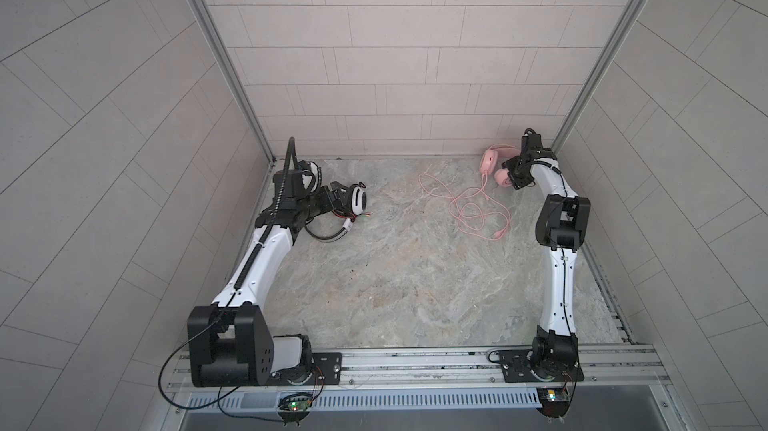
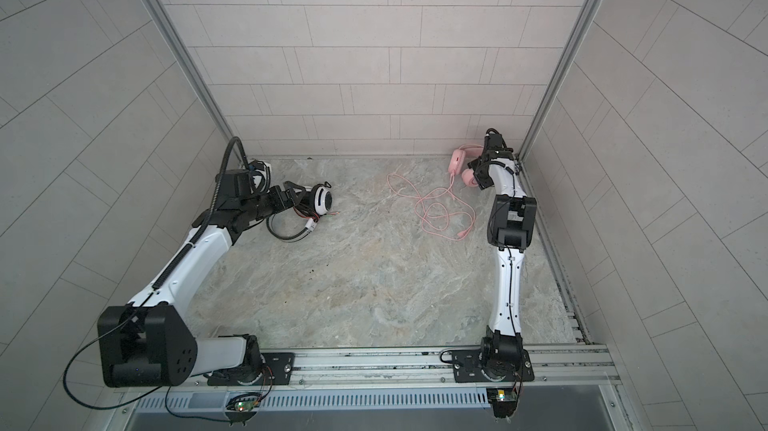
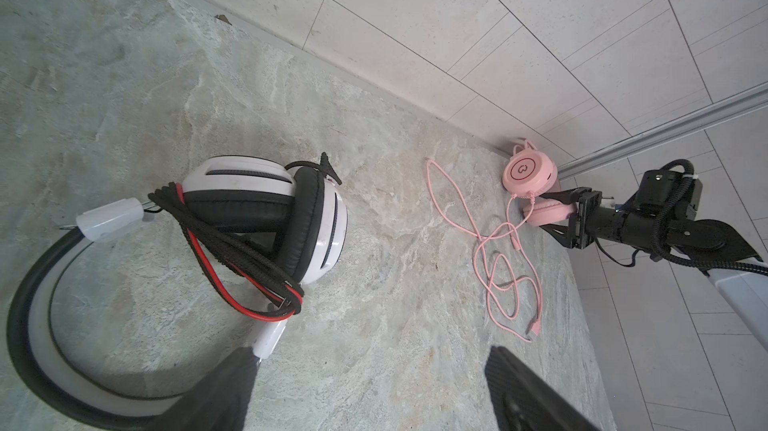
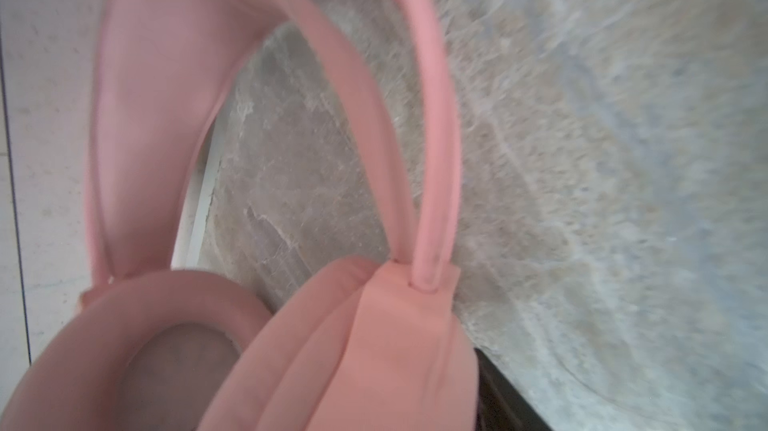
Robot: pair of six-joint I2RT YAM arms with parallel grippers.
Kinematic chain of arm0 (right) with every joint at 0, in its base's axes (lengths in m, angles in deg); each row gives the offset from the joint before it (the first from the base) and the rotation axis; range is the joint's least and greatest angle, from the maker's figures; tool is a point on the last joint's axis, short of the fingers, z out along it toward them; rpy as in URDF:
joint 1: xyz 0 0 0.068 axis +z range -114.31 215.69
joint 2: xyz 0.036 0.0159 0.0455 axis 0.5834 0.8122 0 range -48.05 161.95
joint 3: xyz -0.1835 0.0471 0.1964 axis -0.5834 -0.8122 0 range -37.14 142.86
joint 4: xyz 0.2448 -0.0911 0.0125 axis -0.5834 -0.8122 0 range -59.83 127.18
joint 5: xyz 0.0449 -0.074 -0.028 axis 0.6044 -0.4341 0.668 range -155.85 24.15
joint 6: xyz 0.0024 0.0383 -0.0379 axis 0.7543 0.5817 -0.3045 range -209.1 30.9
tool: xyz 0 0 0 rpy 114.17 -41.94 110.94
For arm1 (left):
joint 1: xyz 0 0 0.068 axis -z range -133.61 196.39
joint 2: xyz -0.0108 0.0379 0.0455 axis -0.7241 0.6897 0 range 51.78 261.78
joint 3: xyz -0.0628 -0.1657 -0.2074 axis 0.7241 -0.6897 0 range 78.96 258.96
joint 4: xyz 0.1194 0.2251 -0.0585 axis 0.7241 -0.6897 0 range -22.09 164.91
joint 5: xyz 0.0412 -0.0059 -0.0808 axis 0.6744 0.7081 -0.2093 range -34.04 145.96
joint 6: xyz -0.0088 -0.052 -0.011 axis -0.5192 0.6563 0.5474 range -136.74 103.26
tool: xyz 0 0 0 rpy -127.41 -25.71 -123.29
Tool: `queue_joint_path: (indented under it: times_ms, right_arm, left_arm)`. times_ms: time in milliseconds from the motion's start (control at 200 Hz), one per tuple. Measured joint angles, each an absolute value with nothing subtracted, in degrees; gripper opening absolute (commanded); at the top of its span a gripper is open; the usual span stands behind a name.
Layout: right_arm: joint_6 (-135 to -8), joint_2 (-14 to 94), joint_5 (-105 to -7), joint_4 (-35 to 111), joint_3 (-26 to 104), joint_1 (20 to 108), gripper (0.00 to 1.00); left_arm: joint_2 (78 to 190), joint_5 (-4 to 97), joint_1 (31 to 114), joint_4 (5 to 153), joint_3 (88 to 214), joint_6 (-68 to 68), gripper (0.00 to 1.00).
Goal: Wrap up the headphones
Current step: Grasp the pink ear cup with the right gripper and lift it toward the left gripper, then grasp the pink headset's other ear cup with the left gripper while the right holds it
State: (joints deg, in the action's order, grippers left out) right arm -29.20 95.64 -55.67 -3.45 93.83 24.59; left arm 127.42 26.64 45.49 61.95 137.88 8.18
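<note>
The white headphones (image 1: 358, 199) (image 3: 328, 217) lie at the back left, with the black-and-red cord (image 3: 232, 258) bundled over an ear cup. Their black and white headband (image 3: 39, 350) curves toward me. My left gripper (image 1: 334, 196) (image 3: 374, 391) hovers right beside them, open, with only stone between its fingers. The pink headphones (image 1: 490, 159) (image 3: 528, 171) (image 4: 374, 346) stand in the back right corner. My right gripper (image 1: 512, 177) (image 2: 477, 177) is shut on their nearer ear cup, with one black finger (image 4: 498, 400) pressed against it. The thin pink cord (image 1: 469, 208) (image 3: 507, 275) trails loose over the table.
Tiled walls (image 1: 374, 76) close in the stone table (image 1: 395, 283) at the back and on both sides. Aluminium posts (image 1: 582, 96) stand in the corners. A metal rail (image 1: 415, 360) carrying both arm bases runs along the front edge.
</note>
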Motion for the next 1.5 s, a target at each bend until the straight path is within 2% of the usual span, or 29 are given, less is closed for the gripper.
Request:
queue_joint_path:
  times_ms: [160,380,580,791,931,1021,1236,1501]
  right_arm:
    - [-35.87,87.14,-57.36,-2.35,81.88,24.53,0.31]
    - [-45.94,72.89,-58.69,0.07,67.10,25.25,0.31]
    - [-54.31,52.10,-62.54,5.30,48.24,28.64,0.31]
    - [-62.92,31.38,-69.53,10.26,31.83,37.51,0.31]
    - [-67.12,21.24,-74.78,12.49,24.02,46.01,0.31]
    - [-69.18,17.24,-77.66,12.51,21.68,51.06,0.31]
    - [-73.24,12.35,-84.59,12.14,18.97,61.73,0.32]
    - [-77.85,12.59,-90.38,11.26,19.02,71.96,0.32]
  left_arm:
    - [127.42,26.62,45.49,61.91,137.88,8.27,0.92]
    - [127.42,26.18,45.51,62.00,137.88,8.49,0.91]
    - [127.29,25.48,46.73,62.46,137.88,8.49,0.91]
    - [127.53,23.07,53.03,62.65,138.05,7.79,0.91]
    - [127.84,22.51,58.91,62.74,138.99,6.37,0.96]
    - [127.84,22.68,62.93,63.44,139.60,5.78,1.00]
    - [128.12,24.84,72.11,64.08,144.70,3.07,1.00]
    - [136.36,30.99,80.48,59.75,160.19,-4.25,1.00]
